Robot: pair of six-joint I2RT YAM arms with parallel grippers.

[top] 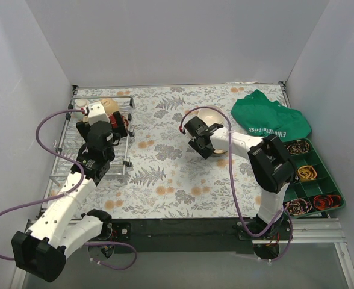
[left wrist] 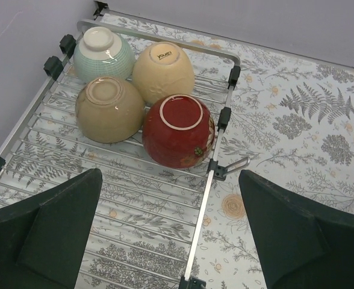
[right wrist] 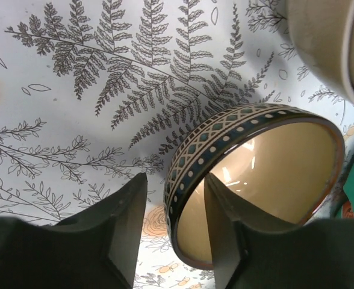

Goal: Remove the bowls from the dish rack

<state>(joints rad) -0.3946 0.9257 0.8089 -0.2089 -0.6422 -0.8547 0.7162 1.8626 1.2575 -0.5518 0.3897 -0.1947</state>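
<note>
The silver wire dish rack (left wrist: 206, 205) lies at the far left (top: 126, 158). Upside down on it are a mint bowl (left wrist: 103, 55), a cream bowl (left wrist: 164, 72), a tan bowl (left wrist: 109, 108) and a red bowl (left wrist: 178, 131). My left gripper (left wrist: 170, 176) hovers above the rack's right rail just short of the red bowl, wide open and empty. My right gripper (right wrist: 175, 180) straddles the rim of a dark patterned bowl with a cream inside (right wrist: 267, 162) that rests on the table (top: 220, 143). One finger is inside and one outside, with a small gap at the outer finger.
A larger cream bowl (top: 210, 114) stands just behind the patterned bowl (right wrist: 327, 42). A green cloth bag (top: 270, 117) lies at the back right. A green compartment tray (top: 329, 180) with coiled items sits along the right edge. White walls enclose the table.
</note>
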